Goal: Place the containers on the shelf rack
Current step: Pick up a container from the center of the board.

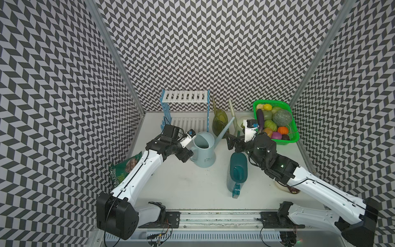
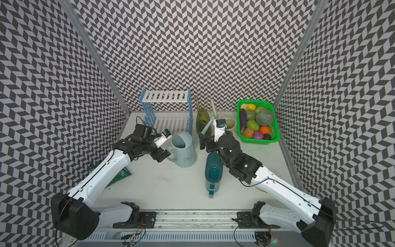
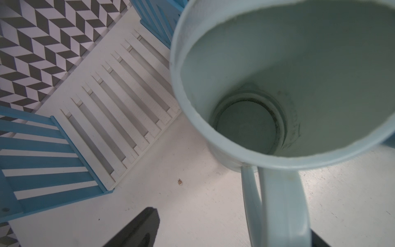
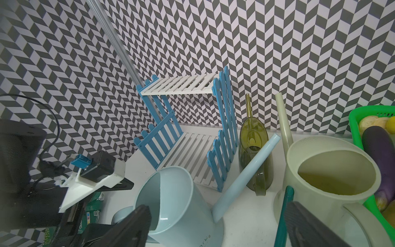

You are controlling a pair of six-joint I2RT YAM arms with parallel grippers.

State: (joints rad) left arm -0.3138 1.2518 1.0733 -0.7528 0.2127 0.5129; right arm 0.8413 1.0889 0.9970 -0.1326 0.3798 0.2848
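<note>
Left tool (image 3: 233, 222) open astride light blue can handle (image 3: 284, 203), right tool (image 4: 220, 207) open

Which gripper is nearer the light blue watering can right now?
Left. The left gripper straddles the handle of the light blue watering can with open fingers; the right gripper hangs open past its spout, by the cream watering can.

Left gripper (image 1: 190, 149): jaws spread wide, extended forward and inward. Right gripper (image 1: 233, 141): jaws spread wide, likewise angled inward.
</note>
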